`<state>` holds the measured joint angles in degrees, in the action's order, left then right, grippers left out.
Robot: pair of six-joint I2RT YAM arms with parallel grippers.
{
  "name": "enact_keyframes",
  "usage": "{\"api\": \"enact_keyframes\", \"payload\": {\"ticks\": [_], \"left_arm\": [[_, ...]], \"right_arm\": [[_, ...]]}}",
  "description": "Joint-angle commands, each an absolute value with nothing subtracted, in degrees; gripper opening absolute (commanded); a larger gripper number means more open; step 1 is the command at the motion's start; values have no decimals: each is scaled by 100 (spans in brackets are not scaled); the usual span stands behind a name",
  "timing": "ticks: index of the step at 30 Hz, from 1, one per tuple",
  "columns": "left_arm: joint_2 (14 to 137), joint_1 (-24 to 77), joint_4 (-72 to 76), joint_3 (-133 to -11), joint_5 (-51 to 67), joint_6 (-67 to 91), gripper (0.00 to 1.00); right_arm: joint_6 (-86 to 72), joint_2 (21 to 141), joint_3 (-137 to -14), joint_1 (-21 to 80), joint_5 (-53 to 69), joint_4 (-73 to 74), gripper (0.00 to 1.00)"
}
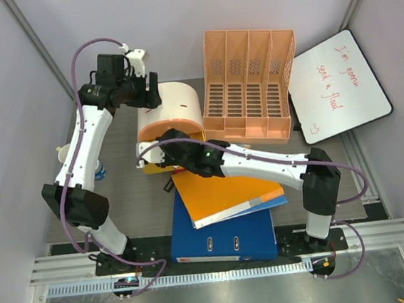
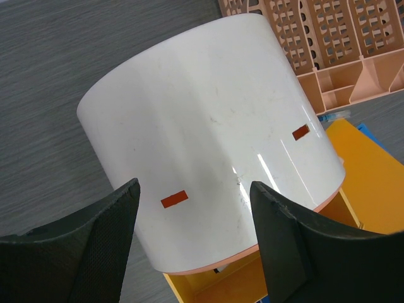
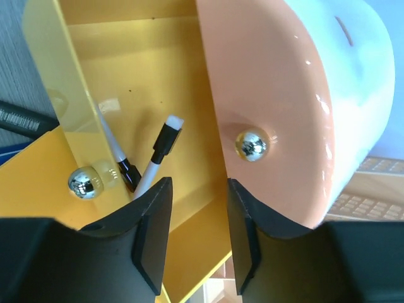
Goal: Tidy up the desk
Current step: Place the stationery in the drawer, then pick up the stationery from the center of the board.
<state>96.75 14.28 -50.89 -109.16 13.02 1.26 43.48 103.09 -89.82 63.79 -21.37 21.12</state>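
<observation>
Top external: dark grey, wood-grained desk (image 1: 131, 198), spread flat beneath box (image 1: 173, 115) and beyond it. Likely heavy, stiff, fixed; nowhere to grasp, only to clear what sits on it. Left gripper (image 2: 196, 192) spread wide above box; right gripper (image 3: 197, 186) parted at box's near side, clamping nothing.

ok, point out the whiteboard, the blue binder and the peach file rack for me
whiteboard (image 1: 340, 86): top external view, middle of its white face.
blue binder (image 1: 252, 230): top external view, bare blue cover.
peach file rack (image 1: 247, 134): top external view, low front wall.
</observation>
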Motion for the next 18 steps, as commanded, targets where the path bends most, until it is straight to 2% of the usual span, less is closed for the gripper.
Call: {"api": "enact_keyframes", "payload": {"ticks": [1, 6, 10, 15, 18], "left_arm": [[9413, 1459, -4975, -10916, 1327, 149, 71], [9413, 1450, -4992, -10934, 1310, 114, 71], [9387, 1450, -4966, -10899, 1327, 114, 71], [9457, 1450, -4975, -10925, 1345, 149, 71], [9466, 1459, -4975, -10951, 1397, 184, 71]], "right_arm": [[3684, 9564, -8957, 6153, -2311, 1731, 46], [1984, 8485, -8289, 5285, -2013, 1906, 44], [664, 7833, -7482, 4029, -1425, 2302, 43], [-297, 7988, -7198, 3481, -1275, 3346, 43], [-632, 8261, -7023, 3305, -731, 3471, 43]]}}
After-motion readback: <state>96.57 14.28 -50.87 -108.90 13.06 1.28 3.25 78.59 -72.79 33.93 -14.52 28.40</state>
